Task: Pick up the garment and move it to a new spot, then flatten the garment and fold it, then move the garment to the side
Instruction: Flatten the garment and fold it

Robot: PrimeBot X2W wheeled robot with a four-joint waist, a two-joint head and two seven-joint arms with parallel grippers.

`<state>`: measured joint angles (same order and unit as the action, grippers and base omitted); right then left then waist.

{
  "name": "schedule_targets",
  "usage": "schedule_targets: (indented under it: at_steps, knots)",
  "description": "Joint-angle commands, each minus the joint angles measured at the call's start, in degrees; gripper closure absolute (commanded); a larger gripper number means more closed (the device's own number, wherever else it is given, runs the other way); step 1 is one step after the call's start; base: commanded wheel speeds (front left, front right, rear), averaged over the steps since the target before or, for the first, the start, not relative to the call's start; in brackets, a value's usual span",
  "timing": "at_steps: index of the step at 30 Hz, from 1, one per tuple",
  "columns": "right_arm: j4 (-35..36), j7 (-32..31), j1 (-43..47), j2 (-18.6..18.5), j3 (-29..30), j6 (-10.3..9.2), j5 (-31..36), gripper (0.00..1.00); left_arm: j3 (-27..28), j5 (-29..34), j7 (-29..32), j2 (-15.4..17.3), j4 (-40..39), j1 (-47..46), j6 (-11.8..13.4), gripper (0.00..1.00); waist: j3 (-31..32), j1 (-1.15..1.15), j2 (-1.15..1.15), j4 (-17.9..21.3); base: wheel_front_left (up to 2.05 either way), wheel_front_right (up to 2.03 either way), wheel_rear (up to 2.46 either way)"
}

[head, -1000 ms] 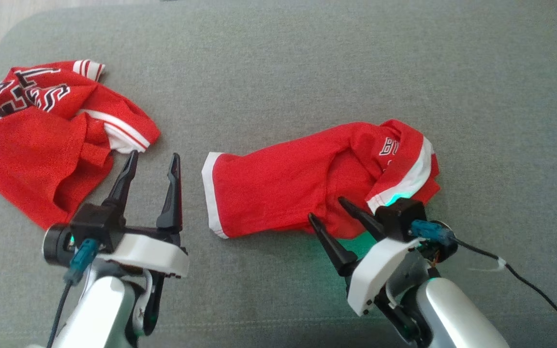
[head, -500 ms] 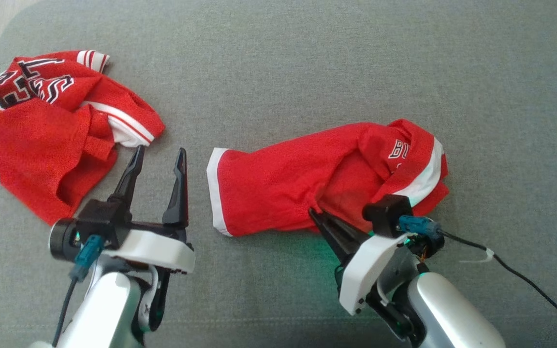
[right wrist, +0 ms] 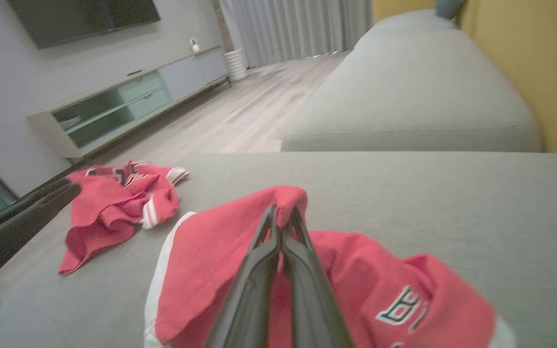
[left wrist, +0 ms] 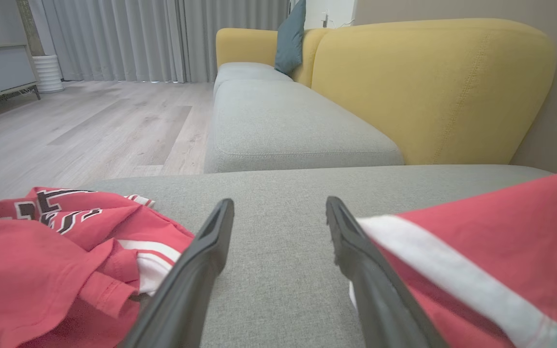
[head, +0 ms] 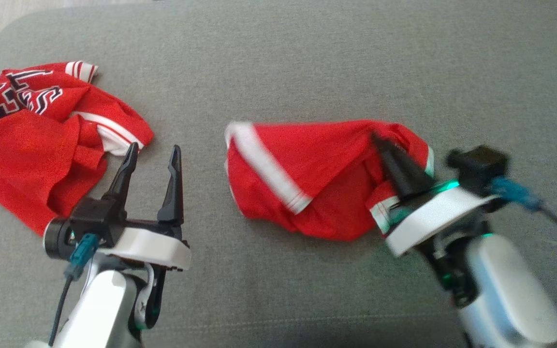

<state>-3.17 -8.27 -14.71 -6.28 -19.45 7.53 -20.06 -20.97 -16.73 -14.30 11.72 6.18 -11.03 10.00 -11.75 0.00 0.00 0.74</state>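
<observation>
Pinching the red garment [head: 317, 154], right fingers [head: 397, 164] meet; left fingers [head: 173, 183] spread beside crumpled jersey [head: 27, 145].

light: soft, even | shadows: faint | blur: right hand [head: 380, 141] and garment [head: 317, 159] motion-smeared | wrist views: edges bowed

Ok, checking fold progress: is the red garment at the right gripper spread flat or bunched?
Bunched. The red garment lies heaped in creases, and the right gripper is shut on a raised fold.
</observation>
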Motion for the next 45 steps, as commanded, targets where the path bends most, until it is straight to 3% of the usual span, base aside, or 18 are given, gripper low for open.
schedule_targets:
  at_steps: [1, 6, 12, 19, 20, 21, 33, 45]
  knots:
    - [3.00, -0.29, -0.60, -0.29, 1.43, -0.04, 0.55, 1.00, 2.57, 0.36, -0.70, 0.52, -1.48, -1.90, -0.50, 0.00, 0.16, 0.00, 0.00, 0.25, 0.00, 0.00, 0.00]
    - [6.03, -2.16, 3.63, -0.98, 11.52, -0.04, 0.71, 1.00, 2.60, 0.68, -0.70, 0.30, -1.54, -1.68, -0.90, 0.00, 0.26, 0.00, 0.00, 0.66, 0.00, 0.00, 0.00]
    - [4.33, -7.22, 9.64, -0.52, 22.85, -0.04, 1.05, 1.00, 2.66, 0.86, -0.70, -0.03, -1.58, -1.61, -1.32, 0.00, 0.02, 0.00, 0.00, 1.00, 0.00, 0.00, 0.00]
    - [0.92, -8.75, 11.40, 1.16, 26.87, -0.04, 0.84, 1.00, 2.96, 1.16, -0.70, -0.05, -1.30, -1.82, -1.66, 0.00, -0.29, 0.00, 0.00, 1.31, 0.00, 0.00, 0.00]
    - [0.71, -8.28, 11.31, 1.15, 26.79, -0.04, 1.12, 0.69, 2.95, 1.21, -0.70, -0.08, -1.26, -1.79, -1.68, 0.00, -0.27, 0.00, 0.00, 1.30, 0.00, 0.00, 0.00]
    - [0.64, -7.61, 11.20, 1.18, 26.58, -0.04, 1.13, 0.00, 2.95, 1.25, -0.70, -0.11, -1.22, -1.78, -1.71, 0.00, -0.24, 0.00, 0.00, 1.28, 0.00, 0.00, 0.00]
    - [7.22, 8.90, 8.58, -2.19, 22.39, -0.04, 11.50, 0.00, 3.50, 1.30, -0.70, 0.18, -1.16, -0.69, -1.73, 0.00, 1.47, 0.00, 0.00, 1.41, 0.00, 0.00, 0.00]
    - [9.10, 9.20, 12.11, 0.31, 15.17, -0.04, 11.16, 0.00, 3.81, 1.01, -0.64, 1.12, -1.42, 1.23, -1.12, 0.00, 4.02, 0.00, 0.00, 1.42, 0.00, 0.00, 0.00]
